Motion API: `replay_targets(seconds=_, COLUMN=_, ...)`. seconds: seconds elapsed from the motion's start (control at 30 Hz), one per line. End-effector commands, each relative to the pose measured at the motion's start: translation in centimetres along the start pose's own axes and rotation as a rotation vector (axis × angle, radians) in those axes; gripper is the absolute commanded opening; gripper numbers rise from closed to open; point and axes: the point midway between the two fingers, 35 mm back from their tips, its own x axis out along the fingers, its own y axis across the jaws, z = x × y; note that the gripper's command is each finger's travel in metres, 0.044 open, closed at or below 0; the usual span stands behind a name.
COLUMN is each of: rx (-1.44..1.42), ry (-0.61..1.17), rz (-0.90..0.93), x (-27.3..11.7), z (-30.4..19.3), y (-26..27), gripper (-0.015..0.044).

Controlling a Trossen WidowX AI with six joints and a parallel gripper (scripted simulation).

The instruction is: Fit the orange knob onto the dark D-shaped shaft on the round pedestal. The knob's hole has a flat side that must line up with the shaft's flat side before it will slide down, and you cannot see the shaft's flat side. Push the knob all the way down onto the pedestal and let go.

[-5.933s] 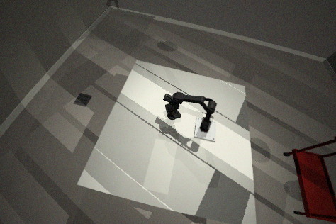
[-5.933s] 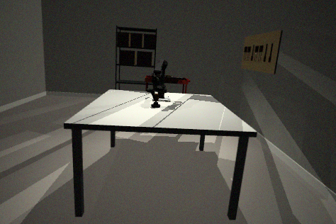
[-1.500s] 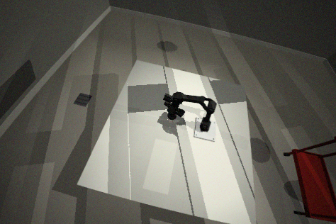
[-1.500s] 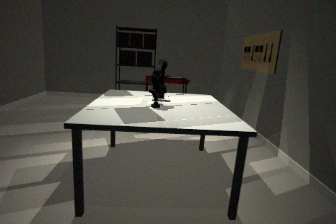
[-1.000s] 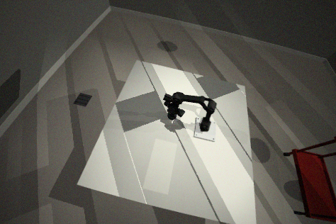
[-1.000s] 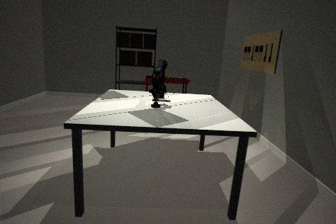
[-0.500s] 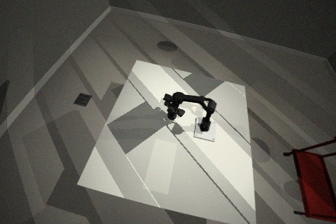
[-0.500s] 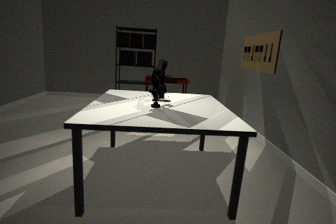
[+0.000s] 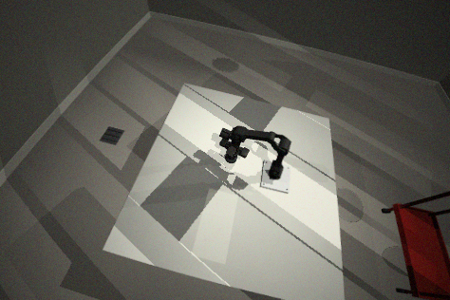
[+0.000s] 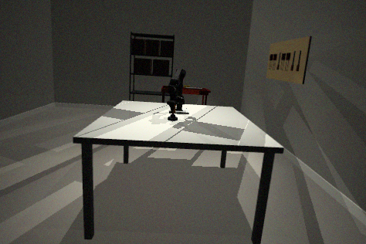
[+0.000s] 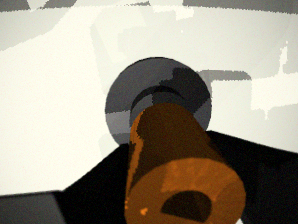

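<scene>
The orange knob (image 11: 167, 135) is held in the wrist view, with the D-shaped hole in its near end facing the camera. My gripper (image 11: 167, 145) (image 10: 172, 106) is shut on it, a dark finger on each side. The round grey pedestal (image 11: 120, 95) (image 10: 172, 118) stands beyond the knob's far end, which overlaps the pedestal's raised centre in this view. The shaft is hidden, and I cannot tell whether the knob is around it or how far down it sits. In the exterior view the gripper is just above the pedestal.
The arm's base stands on a pale plate (image 9: 282, 186) on the white table (image 9: 304, 233) (image 10: 127, 133). Hard shadows cross the table top. A red bench (image 9: 423, 249) stands on the floor beyond the table, and a dark shelf (image 10: 152, 36) stands at the back.
</scene>
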Motion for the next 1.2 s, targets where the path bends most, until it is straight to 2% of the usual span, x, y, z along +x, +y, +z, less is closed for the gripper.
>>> replay_targets(seconds=0.0, rx=-0.009, ry=0.0, rz=-0.003, x=0.12, z=0.0, y=-0.09, gripper=0.0)
replay_targets(seconds=1.03, rx=-0.009, ry=0.001, rz=-0.003, x=-0.28, z=-0.01, y=-0.06, gripper=0.0)
replay_targets(seconds=1.17, rx=-0.099, ry=0.001, rz=-0.003, x=-0.28, z=-0.01, y=-0.06, gripper=0.0)
